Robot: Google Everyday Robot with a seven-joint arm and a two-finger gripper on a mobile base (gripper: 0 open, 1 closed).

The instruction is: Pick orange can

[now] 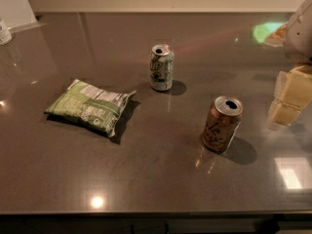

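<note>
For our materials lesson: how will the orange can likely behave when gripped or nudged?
Upright and narrow, the orange can would probably tip if nudged, then roll. Its open top suggests it may be light and dent easily. The hand sits at the right edge, apart.

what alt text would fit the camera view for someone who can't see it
An orange can stands upright on a dark grey counter, with the robot's gripper beside it at the picture's right edge, not touching it. A white-and-green can stands farther back, and a green snack bag lies flat toward the picture's left.
</note>
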